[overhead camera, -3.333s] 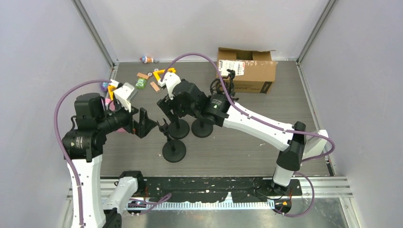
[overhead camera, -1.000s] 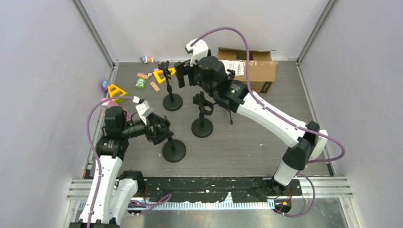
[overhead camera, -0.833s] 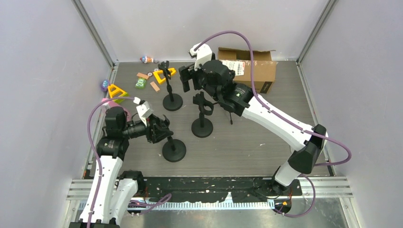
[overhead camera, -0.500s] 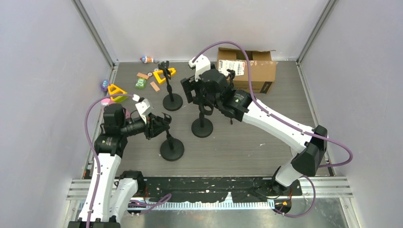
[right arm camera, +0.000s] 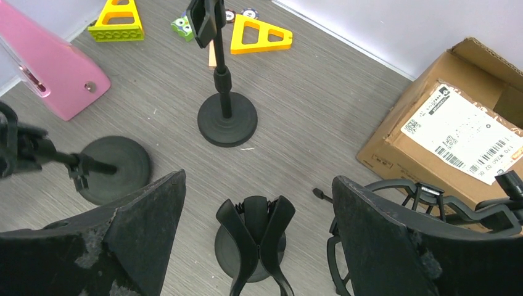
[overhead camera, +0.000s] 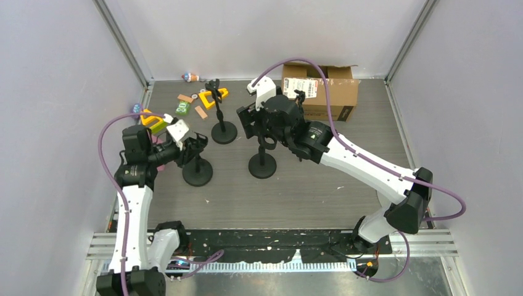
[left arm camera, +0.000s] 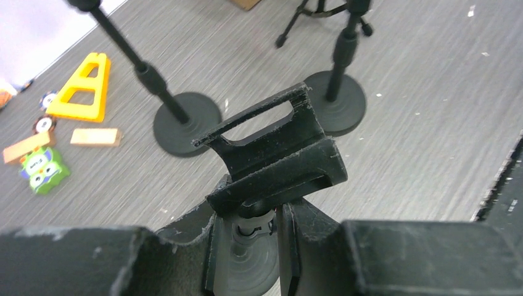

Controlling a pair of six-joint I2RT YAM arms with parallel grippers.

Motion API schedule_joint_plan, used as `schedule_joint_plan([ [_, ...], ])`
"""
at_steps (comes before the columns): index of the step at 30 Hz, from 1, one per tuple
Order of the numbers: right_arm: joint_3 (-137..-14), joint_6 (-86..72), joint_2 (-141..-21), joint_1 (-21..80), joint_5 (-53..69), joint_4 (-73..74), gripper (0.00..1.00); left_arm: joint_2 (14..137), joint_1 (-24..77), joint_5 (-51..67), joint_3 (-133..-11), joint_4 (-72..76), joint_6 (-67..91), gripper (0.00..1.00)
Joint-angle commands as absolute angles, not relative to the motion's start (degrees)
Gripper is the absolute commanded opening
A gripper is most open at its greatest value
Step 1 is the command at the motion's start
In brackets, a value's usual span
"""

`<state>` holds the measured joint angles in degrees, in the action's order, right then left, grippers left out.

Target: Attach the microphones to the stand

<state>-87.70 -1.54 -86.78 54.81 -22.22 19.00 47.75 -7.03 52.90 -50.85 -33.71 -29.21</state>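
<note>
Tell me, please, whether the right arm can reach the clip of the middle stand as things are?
Probably yes: the open right gripper hangs right above the middle stand's clip, and nothing lies between them.

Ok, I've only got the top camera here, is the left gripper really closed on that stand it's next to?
Observer: Yes. The left wrist view shows the left gripper shut on the pole of the held stand, just under its head.
Operator: Anything in its clip?
Observer: No, the clip is empty in the left wrist view.
Operator: And the right gripper?
Observer: The right wrist view shows the right gripper open, fingers wide either side of the middle stand, not touching it.
</note>
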Motion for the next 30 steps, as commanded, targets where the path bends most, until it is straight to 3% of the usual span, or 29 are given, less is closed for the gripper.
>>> schedule_joint_plan([
  [1,-86.8,-0.6,-84.6,55.1,-23.6,18.1,0.93,50.7,-12.3,56.4,-54.4,-30.1,-36.3,0.23],
  [8,-87.3,-0.5,-84.9,55.1,-22.9,20.1,0.93,59.5,-17.4,63.1,-60.8,-37.4,-41.3,0.33],
  [13,-86.7,-0.5,-85.2,55.1,-22.3,22.4,0.98,62.2,-19.3,64.4,-61.1,-40.4,-45.5,0.62],
  [16,-86.0,-0.4,-85.3,55.1,-22.2,23.0,1.0,61.8,-19.8,63.6,-60.6,-39.9,-45.2,0.9],
  [18,-85.8,-0.4,-85.6,55.1,-22.1,23.2,0.98,60.7,-19.8,62.9,-59.7,-38.4,-44.4,0.99],
  [24,-87.1,-0.4,-87.9,55.1,-21.4,24.3,0.99,56.5,-19.8,60.1,-57.5,-29.6,-32.7,1.0],
  [30,-86.6,-1.0,-88.2,55.1,-19.7,25.1,0.97,57.4,-19.8,57.6,-66.0,-35.4,-19.0,1.0],
])
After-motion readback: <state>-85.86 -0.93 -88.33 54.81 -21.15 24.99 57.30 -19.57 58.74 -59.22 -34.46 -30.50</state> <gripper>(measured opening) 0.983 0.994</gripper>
